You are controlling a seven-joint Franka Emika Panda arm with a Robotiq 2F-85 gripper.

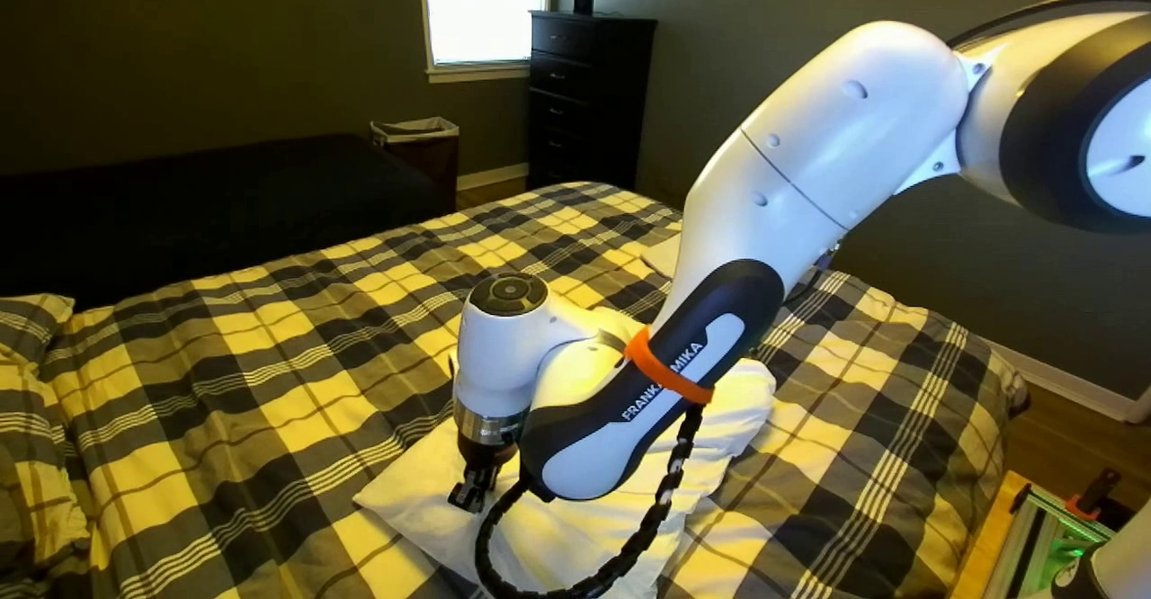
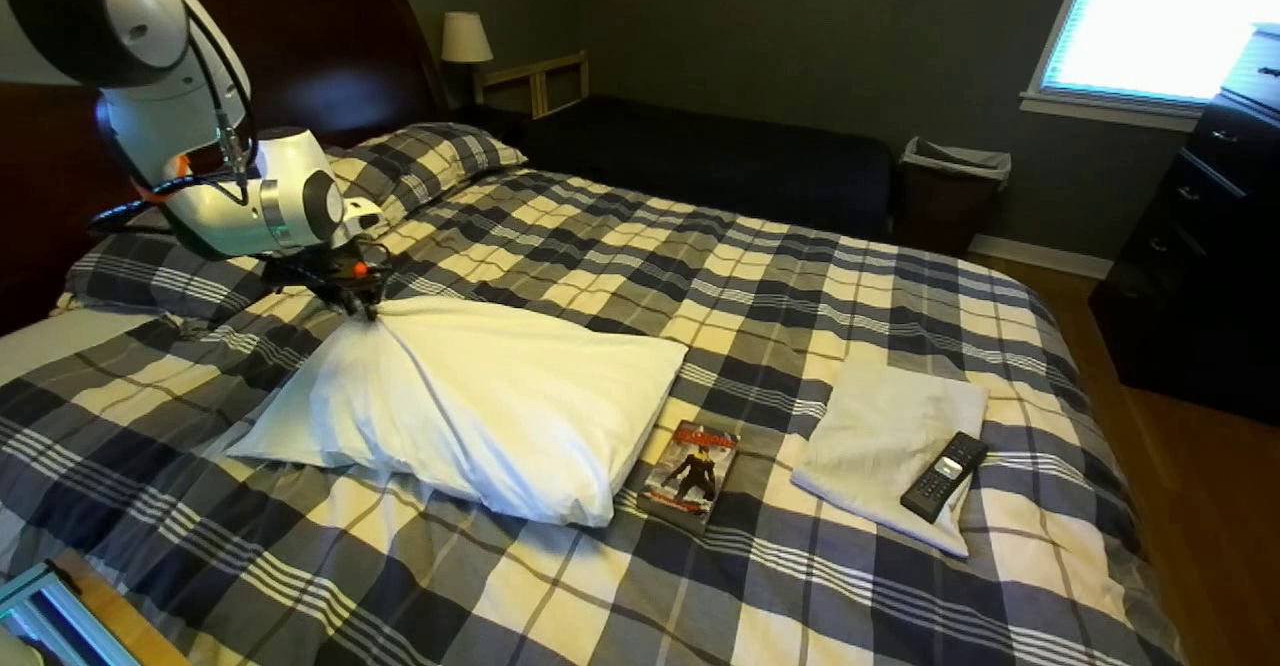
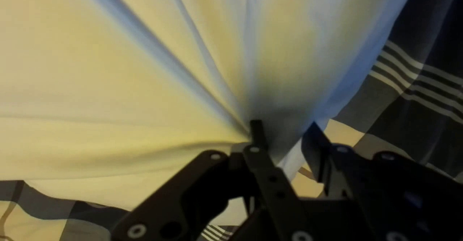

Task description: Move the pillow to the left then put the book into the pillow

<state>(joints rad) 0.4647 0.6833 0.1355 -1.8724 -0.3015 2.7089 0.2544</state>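
Observation:
The large white pillow [image 2: 520,376] lies on the plaid bed. In an exterior view its near-headboard side is drawn up in folds to my gripper [image 2: 360,308]. In an exterior view the arm covers part of the pillow [image 1: 423,482], with my gripper [image 1: 471,494] over its corner area. In the wrist view my gripper [image 3: 284,130] has bunched fabric of the pillow [image 3: 108,89] between its fingers, folds running to them; it is partly open and opening. The book [image 2: 692,471], with a dark figure and red lettering, lies flat beside the pillow's far end; the arm hides it in an exterior view.
A folded white cloth [image 2: 880,436] with a black remote [image 2: 945,476] on it lies past the book. Plaid pillows [image 2: 430,161] rest by the dark headboard [image 2: 290,56]. A frame with a wooden edge [image 2: 110,606] stands at the bed's near side.

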